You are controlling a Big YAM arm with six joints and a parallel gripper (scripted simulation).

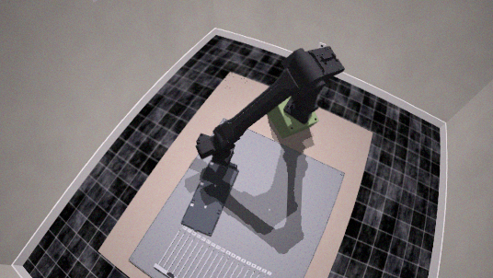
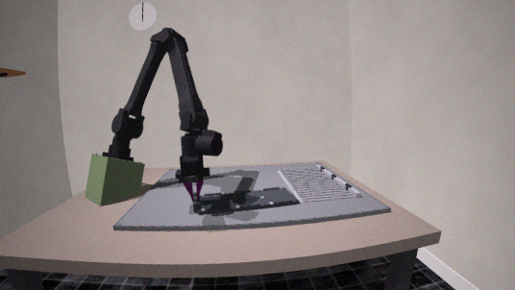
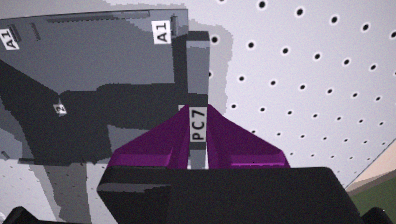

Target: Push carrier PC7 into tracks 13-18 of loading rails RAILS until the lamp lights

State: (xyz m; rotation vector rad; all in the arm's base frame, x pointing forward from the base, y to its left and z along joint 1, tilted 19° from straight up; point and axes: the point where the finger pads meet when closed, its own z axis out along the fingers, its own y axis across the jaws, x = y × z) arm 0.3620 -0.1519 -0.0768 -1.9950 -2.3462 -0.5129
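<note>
From the outside view, a green pedestal (image 2: 114, 180) stands on the left of the tan table (image 2: 336, 240), and the black arm (image 2: 180, 82) rises from it and folds down to the grey perforated board (image 2: 154, 211). The gripper (image 2: 194, 192) points straight down, its purple fingers clamped on the handle (image 3: 197, 75) of carrier PC7 (image 2: 261, 198), an upright grey bar with a white label reading PC7. The carrier is a flat, dark grey rectangular plate lying on the board, with the handle at its arm-side end; its corners carry white tags marked A1, seen in the wrist view, and a small tag marked 2 sits farther in on the plate. It rests in front of the loading rails RAILS (image 2: 314, 184), its far end just short of their front edge and not in the tracks. Right of it the rails show as pale ribs, with small dark lamps (image 2: 332, 176) along the stop bar at the far end, none visibly lit
</note>
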